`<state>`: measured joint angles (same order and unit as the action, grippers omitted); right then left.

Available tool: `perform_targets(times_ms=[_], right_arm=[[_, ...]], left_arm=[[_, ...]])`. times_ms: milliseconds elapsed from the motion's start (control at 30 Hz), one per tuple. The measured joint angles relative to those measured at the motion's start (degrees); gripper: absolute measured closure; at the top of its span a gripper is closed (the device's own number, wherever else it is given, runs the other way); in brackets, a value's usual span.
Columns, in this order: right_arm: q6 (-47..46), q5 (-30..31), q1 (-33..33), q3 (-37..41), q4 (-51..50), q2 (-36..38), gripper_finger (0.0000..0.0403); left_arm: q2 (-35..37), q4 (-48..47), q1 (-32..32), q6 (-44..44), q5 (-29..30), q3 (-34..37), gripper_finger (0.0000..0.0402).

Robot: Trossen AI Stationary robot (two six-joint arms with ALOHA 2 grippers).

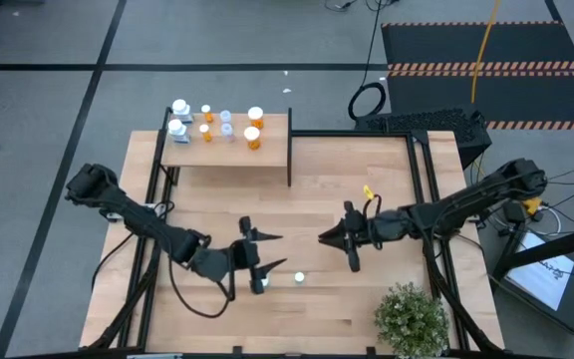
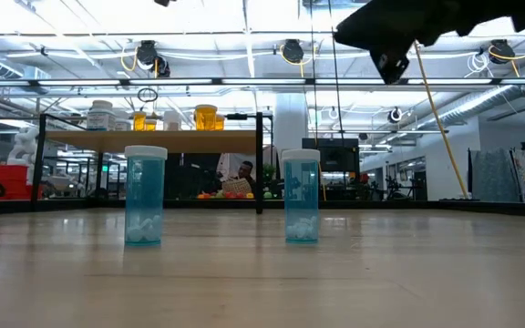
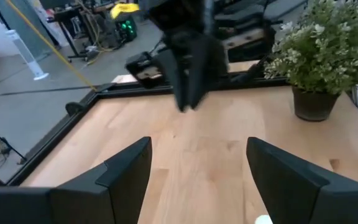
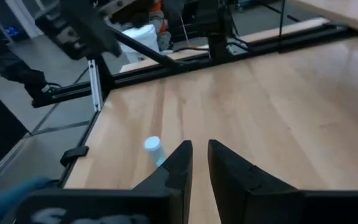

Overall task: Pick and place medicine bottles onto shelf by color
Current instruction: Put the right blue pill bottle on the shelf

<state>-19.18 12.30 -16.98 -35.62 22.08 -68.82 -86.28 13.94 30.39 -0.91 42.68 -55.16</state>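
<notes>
Two bluish-clear medicine bottles with white caps stand on the tabletop near the front, one point(image 1: 264, 284) point(image 2: 144, 196) and the other point(image 1: 299, 279) point(image 2: 301, 196). My left gripper point(image 1: 281, 249) point(image 3: 199, 146) hovers just behind them, open, with nothing between its fingers. My right gripper point(image 1: 327, 237) point(image 4: 199, 146) faces it from the right, shut and empty; one clear bottle point(image 4: 153, 146) shows past its fingertips. The shelf point(image 1: 272, 152) point(image 2: 190, 140) stands at the table's back left, carrying white bottles point(image 1: 177, 117), orange ones point(image 1: 254, 127) and clear ones point(image 1: 226, 125).
A green potted plant point(image 1: 410, 317) point(image 3: 319, 56) sits at the table's front right corner. A black frame rail point(image 1: 352, 133) runs along the back edge right of the shelf. Bare wood lies between the shelf and the grippers.
</notes>
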Motion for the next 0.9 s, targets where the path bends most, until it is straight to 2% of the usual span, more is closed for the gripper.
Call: perform_targets(times_ms=[233, 400, 500, 733, 900], right_arm=[[-5.65, 8.85, -5.18, 0.0, 2.38, -5.94, 0.0355], [-8.59, 9.52, -7.57, 0.0, 9.89, -12.32, 0.0355], [-8.02, 10.15, -8.02, -1.95, 10.29, -14.77, 0.0351], [-7.88, 10.25, -8.94, -13.17, -7.82, -14.86, 0.0307], [-11.26, 10.46, -13.74, -17.83, -13.96, -14.86, 0.0273]], left_arm=[[0.02, -1.32, -2.98, 0.7, -8.98, -0.06, 0.0138], [0.02, -3.41, -3.04, -3.45, -9.73, -0.06, 0.0138], [0.02, -5.75, -2.5, -5.18, -9.79, -0.06, 0.0138], [0.02, -6.81, -1.31, -5.9, -9.64, -0.06, 0.0138], [0.02, -9.3, -0.17, -6.57, -7.41, -0.06, 0.014]])
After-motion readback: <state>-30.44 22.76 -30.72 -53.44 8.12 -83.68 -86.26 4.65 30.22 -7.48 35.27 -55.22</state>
